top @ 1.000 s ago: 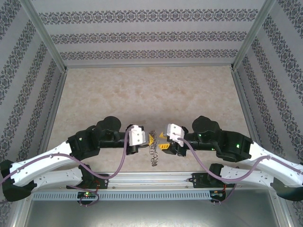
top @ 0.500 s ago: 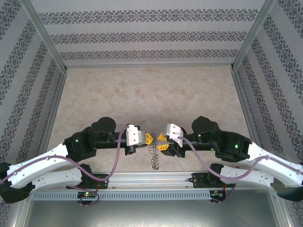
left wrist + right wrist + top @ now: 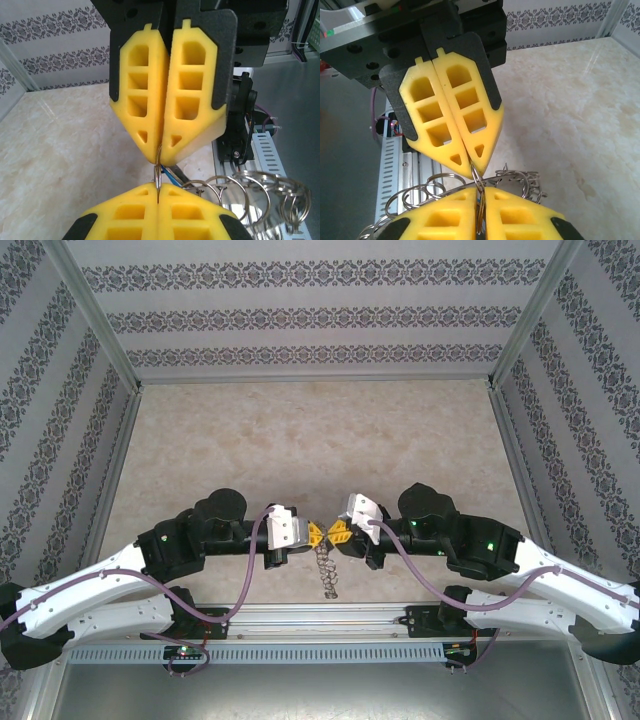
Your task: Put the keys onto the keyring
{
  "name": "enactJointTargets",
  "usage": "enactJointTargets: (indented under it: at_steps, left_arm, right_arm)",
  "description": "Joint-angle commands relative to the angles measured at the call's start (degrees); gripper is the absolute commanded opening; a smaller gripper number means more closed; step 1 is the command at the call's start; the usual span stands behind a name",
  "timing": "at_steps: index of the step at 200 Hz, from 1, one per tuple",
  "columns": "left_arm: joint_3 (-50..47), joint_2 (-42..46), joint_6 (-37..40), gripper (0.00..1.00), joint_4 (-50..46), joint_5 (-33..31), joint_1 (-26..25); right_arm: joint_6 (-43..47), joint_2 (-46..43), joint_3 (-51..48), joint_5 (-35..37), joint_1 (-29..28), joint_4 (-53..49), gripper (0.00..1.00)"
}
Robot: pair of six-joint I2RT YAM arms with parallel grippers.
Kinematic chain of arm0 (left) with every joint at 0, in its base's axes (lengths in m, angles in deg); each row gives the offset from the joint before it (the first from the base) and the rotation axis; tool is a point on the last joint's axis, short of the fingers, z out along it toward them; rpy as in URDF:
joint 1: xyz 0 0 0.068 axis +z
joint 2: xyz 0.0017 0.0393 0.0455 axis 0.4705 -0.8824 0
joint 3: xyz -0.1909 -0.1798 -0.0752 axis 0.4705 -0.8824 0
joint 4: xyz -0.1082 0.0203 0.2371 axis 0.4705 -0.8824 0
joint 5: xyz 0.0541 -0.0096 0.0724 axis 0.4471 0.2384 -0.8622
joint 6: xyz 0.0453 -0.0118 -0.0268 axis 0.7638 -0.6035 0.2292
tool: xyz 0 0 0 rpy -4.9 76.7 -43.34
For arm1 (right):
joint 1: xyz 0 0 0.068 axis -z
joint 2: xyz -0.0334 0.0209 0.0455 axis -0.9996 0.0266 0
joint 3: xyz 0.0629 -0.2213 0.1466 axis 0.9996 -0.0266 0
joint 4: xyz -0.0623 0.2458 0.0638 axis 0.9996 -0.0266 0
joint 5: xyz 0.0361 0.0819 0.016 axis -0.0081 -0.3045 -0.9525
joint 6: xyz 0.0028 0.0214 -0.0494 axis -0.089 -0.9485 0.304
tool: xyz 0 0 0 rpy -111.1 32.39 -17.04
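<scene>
Left gripper (image 3: pixel 160 154): jaws together, pinching a thin wire of the keyring (image 3: pixel 325 568) right at the tips. Right gripper (image 3: pixel 473 169): jaws together too, clamped on a separate small ring linked with that wire. The two meet tip to tip, nearly touching, above the near middle of the table (image 3: pixel 300 440), just ahead of the arm bases.

Key relation: the held wires link up across the small gap from one pair of tips to the other, edge-on to both. The rest of the ring hangs off that pinch. From above, its long axis runs back toward the bases, crosswise to the line of the arms. Wire loops fan out to both sides of the pinch in the right wrist view. Neither arm is nearer; each has its own ring. My guess is that any threading happens at this pinch point, and a slip by either side would drop the ring.

Counts: two grippers, one keyring, and many small loops, too tangled to count exactly. The keys are too hidden to count. A blue sliver (image 3: pixel 171 173) just behind the tips may be one cap, can't tell.
</scene>
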Motion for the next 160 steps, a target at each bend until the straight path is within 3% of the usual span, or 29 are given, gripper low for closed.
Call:
enactJointTargets:
  at_steps: [1,52,160]
  left_arm:
    - [-0.19,1.29,-0.8,0.0,5.32,0.6,-0.37]
    - [-1.17,1.58,-1.13,0.0,7.89,0.39,-0.36]
    - [-3.97,5.8,0.36,0.0,12.78,1.5,-0.37]
  right_arm:
    - [-1.16,-0.51,-0.75,0.35,0.61,1.74,0.08]
    - [-2.79,-1.23,-1.69,1.46,1.92,1.64,0.04]
    - [-8.47,5.54,1.93,-2.45,4.62,2.47,0.15]
